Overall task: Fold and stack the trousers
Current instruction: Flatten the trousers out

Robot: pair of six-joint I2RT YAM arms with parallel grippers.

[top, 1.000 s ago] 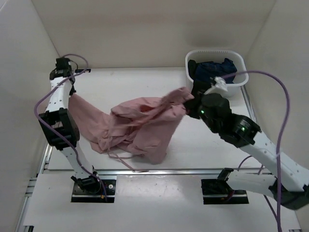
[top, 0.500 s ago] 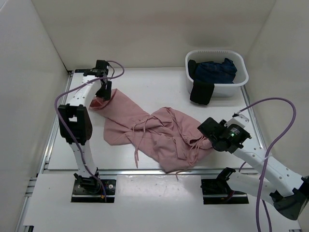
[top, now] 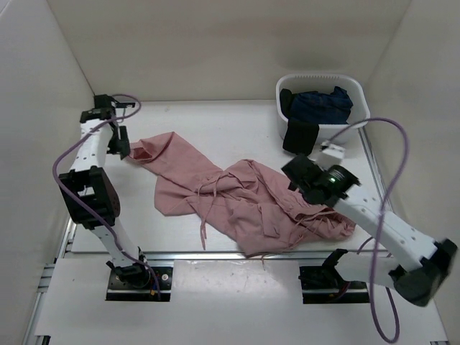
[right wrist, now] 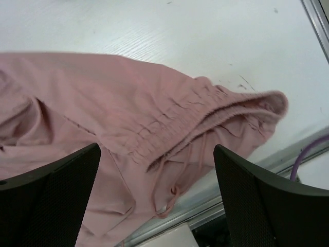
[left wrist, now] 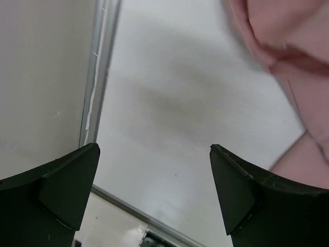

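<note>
1. While both arms reach over the worktop (top: 237, 122), the trousers (top: 237, 194) lie crumpled across its middle. They run from far left to near right and neither end effector grips them.
2. L end effector (top: 121, 146) sits at the far-left edge, just beside the tip of one pink leg. Its jaws are spread wide with nothing between them.
3. L wrist view: between the dark fingers (left wrist: 61, 180) of the end effector (left wrist: 154, 149) is only bare worktop (left wrist: 169, 118). Pink fabric (left wrist: 288, 36) fills the upper-right corner, clear of the fingers.
4. R end effector (top: 295, 172) hangs over the trousers' right part, jaws also spread and holding nothing.
5. R wrist view: the end effector (right wrist: 157, 149) looks down on the trousers (right wrist: 103, 98). The gathered waistband (right wrist: 226, 110) and a looped drawstring (right wrist: 164, 193) lie below the open fingers (right wrist: 56, 195), near the worktop's front rail.
6. Top view: cloth is bunched and twisted, with folds overlapping mid-worktop. Loose drawstrings trail toward the near edge, and the waist end sits near right.
7. White basket (top: 359, 118) stands at the far-right corner, well apart from the trousers. It holds a navy garment (top: 320, 104), and a black garment (top: 298, 136) hangs over its front rim.
8. Purple cables (top: 381, 126) loop from each wrist.
</note>
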